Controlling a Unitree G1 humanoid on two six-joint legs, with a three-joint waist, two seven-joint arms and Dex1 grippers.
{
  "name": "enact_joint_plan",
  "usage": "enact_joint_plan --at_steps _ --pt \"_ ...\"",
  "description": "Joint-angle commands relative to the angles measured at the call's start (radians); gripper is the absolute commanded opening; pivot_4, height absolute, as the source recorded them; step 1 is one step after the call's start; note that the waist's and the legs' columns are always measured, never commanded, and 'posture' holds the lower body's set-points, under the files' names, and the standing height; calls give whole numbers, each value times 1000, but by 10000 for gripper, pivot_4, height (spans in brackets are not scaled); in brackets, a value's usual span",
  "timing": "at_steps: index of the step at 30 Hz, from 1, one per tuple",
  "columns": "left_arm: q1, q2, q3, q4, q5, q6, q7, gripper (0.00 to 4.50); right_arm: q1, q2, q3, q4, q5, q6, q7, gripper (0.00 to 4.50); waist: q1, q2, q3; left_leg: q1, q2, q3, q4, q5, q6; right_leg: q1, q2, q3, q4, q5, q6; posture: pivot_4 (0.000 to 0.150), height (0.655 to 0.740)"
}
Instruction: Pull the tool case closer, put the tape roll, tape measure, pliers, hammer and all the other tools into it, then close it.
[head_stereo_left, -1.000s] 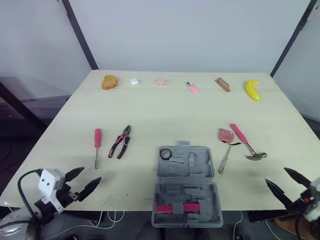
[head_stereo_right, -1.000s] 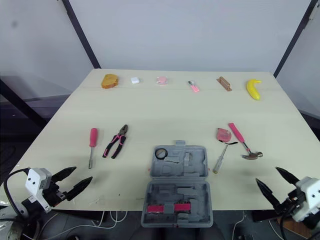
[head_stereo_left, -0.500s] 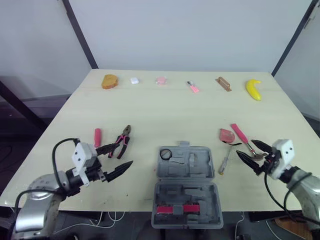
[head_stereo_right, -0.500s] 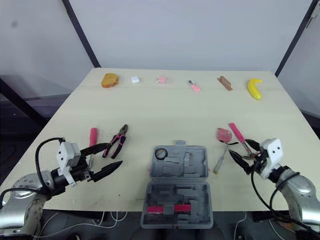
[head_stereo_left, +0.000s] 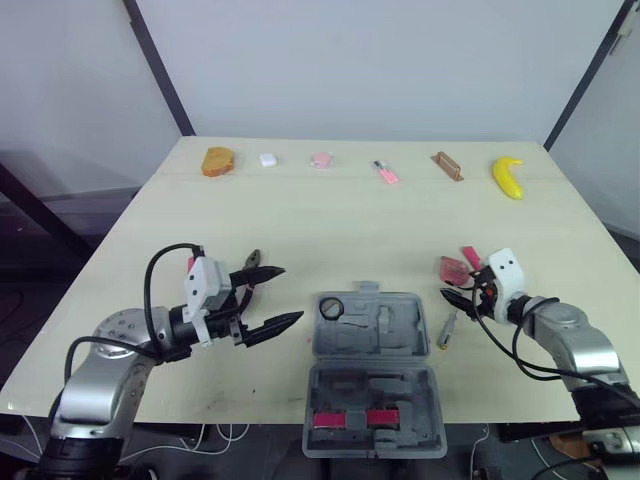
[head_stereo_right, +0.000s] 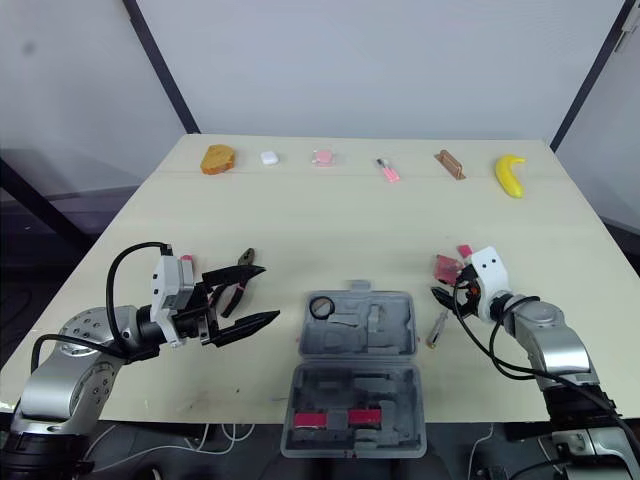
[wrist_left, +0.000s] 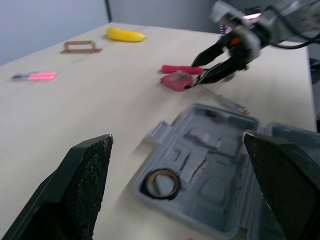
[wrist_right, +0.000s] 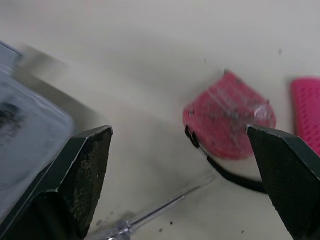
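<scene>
Both sets of fingers are spread wide, holding nothing. The right gripper (head_stereo_left: 457, 285) sits low over the table (head_stereo_left: 350, 220), its 2 tips pointing at the pink tape measure (wrist_right: 227, 122) just ahead, with a screwdriver (head_stereo_left: 447, 330) close beside it. The left gripper (head_stereo_left: 292, 293) hovers just left of the open grey tool case (head_stereo_left: 398, 335), which is at the table's near edge with the tape roll (head_stereo_left: 331, 307) in its far half. The pliers (head_stereo_left: 254, 263) peek out behind the left fingers.
</scene>
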Motion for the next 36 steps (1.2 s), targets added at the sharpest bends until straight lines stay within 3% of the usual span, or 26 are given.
enact_joint_plan --at_steps 1,14,15,17,18,19,20,22,25,36 --pt "-12 18 -1 -46 -23 11 -10 44386 -33 12 -18 0 -10 59 -44 45000 0 0 0 0 0 0 0 0 0 0 0 0 0 0 0 1500 7400" --pt "-15 15 -22 -79 -21 29 -6 44386 -73 49 16 -1 -28 236 -97 45000 -1 0 0 0 0 1 0 0 0 -1 0 1 0 0 0 1500 7400" --pt "-14 15 -21 -79 -20 28 -6 45000 -74 51 24 -15 -27 248 -94 40897 -1 0 0 0 0 1 0 0 0 -1 0 1 0 0 0 1500 7400" --pt "-14 17 -21 -77 -18 27 -8 45000 -77 53 36 -34 -27 263 -89 38238 -1 0 0 0 0 1 0 0 0 -1 0 1 0 0 0 1500 7400" --pt "-14 17 -21 -77 -18 27 -8 45000 -79 53 42 -37 -31 260 -88 33245 -2 0 0 0 0 1 0 0 0 -1 0 1 0 0 0 1500 7400" --pt "-14 17 -22 -77 -17 26 -7 45000 -80 52 49 -41 -35 260 -84 33245 -3 0 0 0 0 0 0 0 0 -1 1 1 0 0 0 1500 7400" --pt "-14 18 -22 -76 -16 26 -8 45000 -81 51 55 -45 -38 263 -83 25584 -3 0 0 0 0 0 0 0 0 -1 1 1 0 0 0 1500 7400" --pt "-16 19 -23 -75 -13 25 -9 45000 -79 50 63 -54 -42 265 -82 18758 -3 0 0 0 0 0 0 0 0 -1 1 1 0 0 0 1500 7400" --pt "-20 20 -22 -70 -11 21 -10 45000 -75 49 80 -61 -58 249 -80 3250 -3 0 0 0 0 1 0 0 0 -1 1 1 0 0 0 1500 7400" --pt "-30 18 -32 -54 4 9 -14 45000 -76 26 134 -35 -123 159 -34 3250 -2 0 0 0 0 1 0 0 0 -1 1 1 0 0 0 1500 7400"
